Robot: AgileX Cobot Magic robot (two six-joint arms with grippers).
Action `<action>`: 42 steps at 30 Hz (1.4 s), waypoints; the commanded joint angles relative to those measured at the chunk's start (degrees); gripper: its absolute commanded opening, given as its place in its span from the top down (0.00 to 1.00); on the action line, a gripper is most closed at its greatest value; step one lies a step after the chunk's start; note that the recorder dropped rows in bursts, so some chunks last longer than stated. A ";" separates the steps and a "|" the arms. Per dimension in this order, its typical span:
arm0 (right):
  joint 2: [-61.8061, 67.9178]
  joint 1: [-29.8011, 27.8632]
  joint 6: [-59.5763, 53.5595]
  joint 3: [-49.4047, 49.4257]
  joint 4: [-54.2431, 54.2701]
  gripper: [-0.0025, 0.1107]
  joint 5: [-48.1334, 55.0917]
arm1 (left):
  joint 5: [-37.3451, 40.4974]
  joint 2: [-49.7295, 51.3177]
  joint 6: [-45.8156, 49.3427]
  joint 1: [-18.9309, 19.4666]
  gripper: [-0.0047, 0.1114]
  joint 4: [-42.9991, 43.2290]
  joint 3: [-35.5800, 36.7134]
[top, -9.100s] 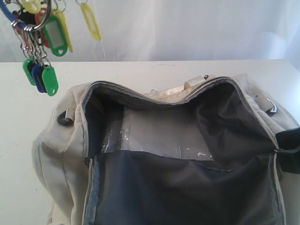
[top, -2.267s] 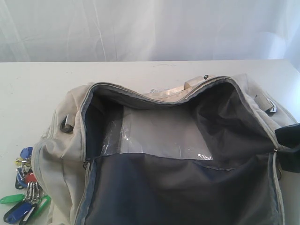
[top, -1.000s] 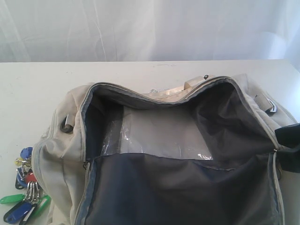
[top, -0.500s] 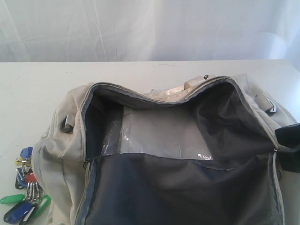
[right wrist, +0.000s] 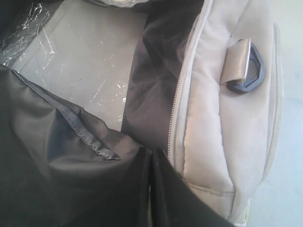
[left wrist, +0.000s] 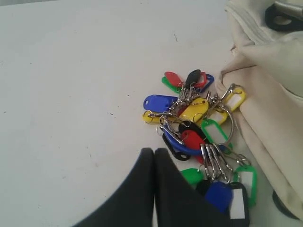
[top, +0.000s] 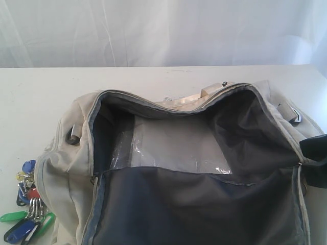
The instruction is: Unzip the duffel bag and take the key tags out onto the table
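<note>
The key tags (left wrist: 199,127), dangling in the air seconds ago, are now lying on the desk (left wrist: 71,71) against the end of the unzipped duffel bag (left wrist: 270,109). My left gripper (left wrist: 154,153) is hovering beside them, clenched and empty. My right gripper (right wrist: 150,158) is sitting clenched at the bag's open edge. I am judging the task finished.

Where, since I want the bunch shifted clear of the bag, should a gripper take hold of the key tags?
Probably grip the key tags by the tangle of metal rings at the middle, from above on the open table side. The tags lie flat and splayed, and the duffel bag lies against the other side.
</note>
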 commanded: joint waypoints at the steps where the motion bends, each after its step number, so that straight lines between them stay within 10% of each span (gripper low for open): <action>1: -0.42 0.26 -0.42 0.21 -0.08 0.98 -0.25 | 0.24 -0.26 1.68 -0.37 0.96 0.11 0.26; 42: -1.00 1.33 -0.43 0.21 -0.22 0.98 -0.36 | -0.01 -0.26 -1.83 -0.07 0.96 0.00 0.26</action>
